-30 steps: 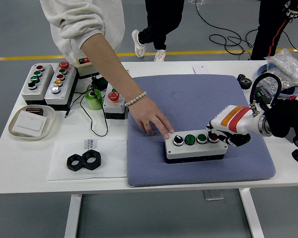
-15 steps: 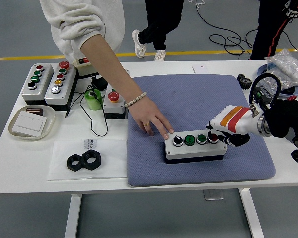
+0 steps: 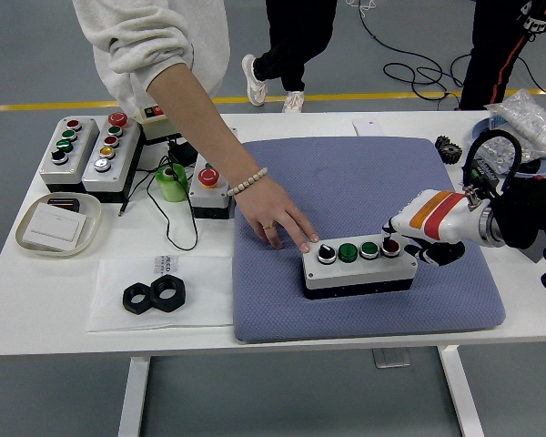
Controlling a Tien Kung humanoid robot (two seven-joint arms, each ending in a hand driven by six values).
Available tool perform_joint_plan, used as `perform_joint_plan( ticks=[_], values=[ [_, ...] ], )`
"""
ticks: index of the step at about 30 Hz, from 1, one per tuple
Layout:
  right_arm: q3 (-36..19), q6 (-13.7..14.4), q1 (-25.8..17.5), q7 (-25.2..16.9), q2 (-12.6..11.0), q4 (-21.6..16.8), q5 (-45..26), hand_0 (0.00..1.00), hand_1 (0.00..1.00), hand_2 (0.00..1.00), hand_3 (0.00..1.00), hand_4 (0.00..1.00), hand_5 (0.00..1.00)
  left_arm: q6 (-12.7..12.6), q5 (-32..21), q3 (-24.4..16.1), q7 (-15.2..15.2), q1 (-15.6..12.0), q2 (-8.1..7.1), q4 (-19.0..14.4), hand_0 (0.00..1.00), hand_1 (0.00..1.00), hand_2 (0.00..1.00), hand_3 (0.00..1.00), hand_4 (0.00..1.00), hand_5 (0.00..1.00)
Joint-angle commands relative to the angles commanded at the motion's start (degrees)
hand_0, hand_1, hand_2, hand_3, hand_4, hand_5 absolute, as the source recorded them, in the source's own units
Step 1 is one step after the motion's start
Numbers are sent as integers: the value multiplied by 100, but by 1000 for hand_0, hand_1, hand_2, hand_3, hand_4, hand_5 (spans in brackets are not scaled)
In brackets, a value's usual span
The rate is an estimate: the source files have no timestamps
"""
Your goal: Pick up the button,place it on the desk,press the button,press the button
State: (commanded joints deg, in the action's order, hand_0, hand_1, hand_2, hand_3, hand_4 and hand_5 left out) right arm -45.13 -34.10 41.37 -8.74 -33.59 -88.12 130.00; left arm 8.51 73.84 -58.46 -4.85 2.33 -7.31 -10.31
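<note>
From the head view, one four-button box (image 3: 358, 268) lies on the blue-grey pad (image 3: 364, 182) in the middle of the white table (image 3: 282, 323), toward the pad's near edge. Its top carries four buttons in a row: one black-and-white knob at the left, two green ones in the middle, and one red button (image 3: 390, 246) at the right end. The robot's right hand (image 3: 422, 242) comes in from the right and sits at the box's right end, its white fingers curled loosely with one fingertip (image 3: 389, 233) over the red button; whether it touches cannot be told. It grips nothing. The left arm does not show.

A person stands at the far side; one bare arm reaches across the pad, and the person's hand (image 3: 280, 223) rests with fingertips on the box's far left corner, beside the knob. One bead bracelet (image 3: 248, 182) circles the wrist.

On the left part of the table stand two grey multi-button boxes (image 3: 85, 155) side by side, one smaller box with a red mushroom button (image 3: 207, 189) just left of the pad, and one green roll (image 3: 172, 181) beside it. Nearer lie one oval dish (image 3: 58, 225) holding a white card and two black hex nuts (image 3: 154, 295) touching each other on a white sheet. At the far right sits a crumpled clear plastic bag (image 3: 526, 123).
</note>
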Motion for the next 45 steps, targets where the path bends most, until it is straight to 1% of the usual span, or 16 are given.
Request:
perform_joint_plan(
  ticks=[6, 18, 33, 45],
  values=[
    [0, -4, 32, -2, -17, -3, 0, 264, 87, 104, 707, 402, 2, 2, -32, 36, 4, 0, -5, 0, 742, 912, 982, 921, 600, 998],
    [-60, 21, -45, -1, 54, 32, 0, 264, 87, 104, 704, 401, 2, 8, -117, 140, 23, 52, -8, 0, 742, 912, 982, 920, 599, 998],
    [4, 50, -96, 3, 110, 27, 0, 264, 87, 104, 703, 401, 2, -2, -406, 422, 71, 112, -4, 0, 742, 911, 982, 921, 599, 998],
    [78, 56, -131, 0, 174, 42, 0, 264, 88, 104, 700, 399, 2, -4, -431, 443, 79, 117, 3, 0, 742, 911, 982, 918, 600, 998]
  ],
)
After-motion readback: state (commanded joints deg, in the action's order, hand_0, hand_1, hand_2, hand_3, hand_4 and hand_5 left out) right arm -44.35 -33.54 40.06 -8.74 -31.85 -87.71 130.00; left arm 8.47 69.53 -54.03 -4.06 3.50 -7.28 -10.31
